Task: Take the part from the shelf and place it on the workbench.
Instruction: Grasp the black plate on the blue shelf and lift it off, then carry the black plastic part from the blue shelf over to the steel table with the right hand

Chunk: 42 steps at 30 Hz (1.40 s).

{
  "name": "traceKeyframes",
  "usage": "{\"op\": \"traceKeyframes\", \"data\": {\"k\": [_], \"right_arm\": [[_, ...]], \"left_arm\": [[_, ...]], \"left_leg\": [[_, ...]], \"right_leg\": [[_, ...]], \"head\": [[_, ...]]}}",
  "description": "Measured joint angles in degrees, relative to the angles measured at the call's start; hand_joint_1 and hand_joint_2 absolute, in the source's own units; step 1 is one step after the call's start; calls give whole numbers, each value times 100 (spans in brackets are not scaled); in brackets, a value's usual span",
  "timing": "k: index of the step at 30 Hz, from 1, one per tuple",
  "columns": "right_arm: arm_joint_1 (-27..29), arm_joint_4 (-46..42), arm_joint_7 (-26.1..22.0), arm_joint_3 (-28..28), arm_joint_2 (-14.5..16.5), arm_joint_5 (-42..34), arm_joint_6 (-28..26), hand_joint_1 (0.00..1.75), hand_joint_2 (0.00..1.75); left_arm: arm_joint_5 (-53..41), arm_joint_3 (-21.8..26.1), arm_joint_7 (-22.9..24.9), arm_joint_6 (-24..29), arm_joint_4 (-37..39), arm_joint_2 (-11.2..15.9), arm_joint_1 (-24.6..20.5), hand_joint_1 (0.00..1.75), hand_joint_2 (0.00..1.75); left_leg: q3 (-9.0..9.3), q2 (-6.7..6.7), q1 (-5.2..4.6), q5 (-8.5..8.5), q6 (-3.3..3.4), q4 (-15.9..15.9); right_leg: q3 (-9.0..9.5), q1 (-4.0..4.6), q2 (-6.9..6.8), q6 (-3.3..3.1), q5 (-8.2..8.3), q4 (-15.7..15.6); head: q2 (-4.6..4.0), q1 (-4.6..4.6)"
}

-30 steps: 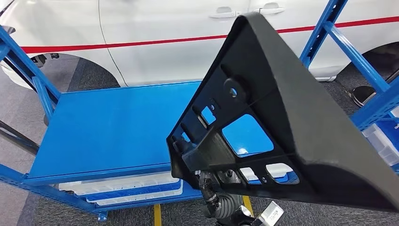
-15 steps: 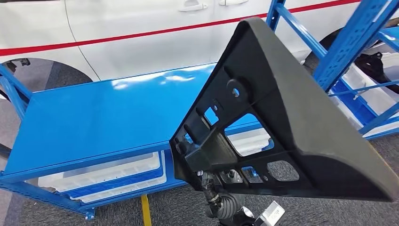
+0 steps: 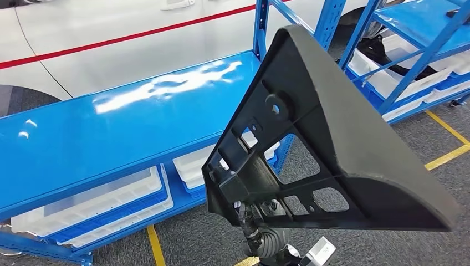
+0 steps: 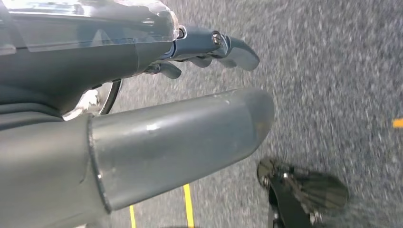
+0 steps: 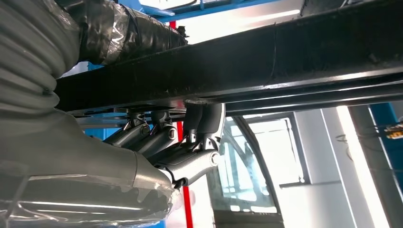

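Note:
The part is a large black triangular plastic panel with ribs and cut-outs. It stands upright close in front of me in the head view. My right hand grips its lower edge from beneath. In the right wrist view the fingers wrap the part's dark edge. A blue flat-topped shelf lies beyond and to the left of the part. My left hand hangs over grey carpet, its fingers apart and holding nothing.
A white car with a red stripe stands behind the shelf. White bins sit on its lower level. A blue rack with white bins stands at the right. Yellow floor lines cross the grey carpet.
The whole picture has shifted: the camera has turned right, so the shelf and car slide left and the right rack comes in. The part stays held the same way in my right hand.

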Motion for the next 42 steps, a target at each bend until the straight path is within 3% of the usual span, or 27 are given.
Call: {"op": "traceKeyframes", "data": {"k": [2, 4, 5, 6, 8, 9, 10, 12, 13, 14, 15, 16, 18, 20, 21, 22, 24, 25, 27, 28, 30, 32, 34, 35, 37, 39, 42], "right_arm": [[17, 4, 1, -9, -8, -1, -11, 175, 175], [31, 7, 1, -18, -19, -5, -19, 175, 175], [40, 8, 1, -23, -21, -7, -19, 175, 175], [53, 8, 1, -31, -22, -8, -17, 175, 175], [80, 7, 3, -47, -19, 4, -14, 175, 175], [91, 4, 8, -54, -15, 25, -13, 175, 175], [99, -2, 15, -59, -8, 50, -11, 175, 175], [112, -20, 32, -75, 14, 94, -8, 175, 175], [121, -28, 42, -86, 24, 101, -7, 175, 175], [130, -35, 53, -97, 31, 102, -6, 175, 175], [144, -38, 62, -105, 36, 100, -6, 175, 175], [155, -40, 69, -114, 40, 99, -5, 175, 175], [172, -41, 76, -126, 52, 100, 1, 175, 175], [178, -40, 81, -135, 60, 101, 5, 175, 175], [181, -40, 82, -138, 62, 101, 5, 175, 175], [183, -39, 81, -142, 62, 101, 5, 175, 175], [185, -39, 81, -145, 63, 101, 5, 175, 175], [186, -39, 81, -145, 64, 101, 5, 175, 175], [187, -40, 81, -146, 65, 102, 8, 175, 175], [190, -40, 80, -148, 65, 102, 9, 175, 175], [202, -42, 79, -157, 65, 103, 10, 175, 175], [217, -44, 80, -177, 65, 99, 12, 175, 175], [231, -44, 85, -197, 65, 92, 17, 175, 175], [240, -43, 87, -205, 65, 88, 20, 175, 175], [266, -41, 87, -223, 65, 85, 22, 175, 175], [284, -41, 87, -235, 65, 85, 23, 175, 175], [292, -41, 86, -240, 68, 85, 24, 175, 175]], "left_arm": [[-5, 1, -1, -7, 0, -6, -3, 0, 0], [-11, 2, -4, -13, -1, -2, 16, 0, 0], [-13, 3, -9, -18, -1, -2, 25, 0, 0], [-14, 3, -17, -25, -1, -2, 28, 0, 0], [-14, 5, -45, -51, -1, -2, 18, 0, 0], [-14, 7, -62, -69, -1, -3, 9, 0, 0], [-14, 12, -77, -86, -1, -3, 4, 0, 0], [-11, 28, -98, -110, -2, -5, 0, 0, 0], [-10, 37, -103, -117, -3, -7, -4, 0, 0], [-9, 43, -108, -125, -3, -9, -9, 0, 0], [-8, 46, -115, -134, -3, -10, -14, 0, 0], [-7, 49, -121, -141, -3, -10, -13, 0, 0], [-5, 52, -135, -157, -2, -13, 9, 0, 0], [-1, 55, -143, -174, -2, -19, 44, 0, 0], [2, 55, -144, -182, -2, -23, 55, 0, 0], [4, 56, -145, -185, -3, -24, 61, 0, 0], [5, 58, -146, -185, -3, -24, 60, 0, 0], [6, 60, -148, -185, -3, -19, 60, 0, 0], [8, 63, -154, -188, -3, -18, 63, 0, 0], [9, 65, -157, -190, -3, -18, 61, 0, 0], [11, 66, -161, -201, -3, -28, 45, 0, 0], [15, 69, -166, -220, -3, -39, 38, 0, 0], [19, 75, -174, -236, -3, -42, 53, 0, 0], [20, 78, -177, -240, -3, -42, 59, 0, 0], [21, 80, -177, -245, -3, -41, 61, 0, 0], [21, 80, -177, -250, -3, -43, 50, 0, 0], [21, 84, -177, -252, -3, -48, 41, 0, 0]], "left_leg": [[-117, 189, 39, 155, 40, -62], [-280, 373, 49, 269, 73, -57], [-364, 472, 47, 314, 71, -33], [-454, 567, 48, 353, 63, 0], [-648, 741, 57, 416, 24, 93], [-736, 813, 62, 437, -3, 150], [-808, 873, 59, 451, -33, 209], [-868, 980, 51, 477, -100, 308], [-873, 1034, 52, 496, -138, 331], [-866, 1097, 61, 525, -180, 336], [-875, 1112, 78, 527, -223, 347], [-903, 1028, 96, 460, -261, 398], [-1060, 683, 127, 85, -315, 807], [-1295, 428, 134, -343, -337, 1513], [-1362, 393, 133, -425, -338, 1770], [-1342, 379, 132, -386, -329, 1835], [-1024, 320, 130, -60, -284, 1357], [-806, 195, 131, 69, -249, 981], [-545, -38, 126, 194, -210, 463], [-521, -97, 120, 174, -202, 391], [-536, 9, 124, 203, -179, 328], [-542, 152, 152, 236, -109, 261], [-562, 303, 156, 258, -56, 239], [-578, 382, 150, 260, -48, 245], [-600, 538, 145, 258, -50, 264], [-600, 674, 147, 245, -69, 290], [-593, 825, 122, 206, -146, 343]], "right_leg": [[-119, 19, -205, 44, -306, 205], [-271, -21, -516, 90, -929, 811], [-329, -53, -587, 129, -1118, 1175], [-351, -86, -619, 169, -1146, 1484], [-195, -146, -660, 239, -808, 1680], [29, -168, -721, 261, -632, 1495], [363, -175, -855, 269, -608, 1127], [990, -137, -1100, 214, -880, 282], [1154, -106, -1157, 165, -1027, 9], [1186, -85, -1122, 104, -1076, -117], [1151, -87, -1069, 42, -1045, -144], [1114, -89, -1007, -18, -995, -162], [1024, -101, -878, -124, -889, -183], [913, -75, -733, -173, -818, -155], [861, -59, -653, -181, -793, -131], [815, -44, -568, -183, -776, -100], [749, -30, -409, -176, -764, -22], [715, -30, -341, -165, -763, 17], [640, -42, -215, -110, -739, 76], [596, -54, -157, -70, -714, 87], [533, -69, -92, 11, -678, 106], [422, -49, -281, 64, -806, 293], [141, -49, -530, 105, -1153, 888], [-34, -64, -577, 127, -1325, 1263], [-196, -97, -609, 166, -1406, 1653], [71, -122, -692, 183, -1096, 1207], [577, -74, -1032, 124, -768, 218]], "head": [[-1, 3], [-1, 6], [-1, 3], [-1, 4], [-1, 4], [-1, 5], [-1, 5], [-1, 4], [-1, 2], [-1, 1], [-1, 2], [0, 1], [-1, 1], [-1, 1], [-1, 1], [-1, 1], [-1, -1], [-1, 1], [-1, 1], [0, 1], [0, 3], [0, 5], [0, 7], [0, 5], [0, 6], [0, 7], [0, 5]]}}
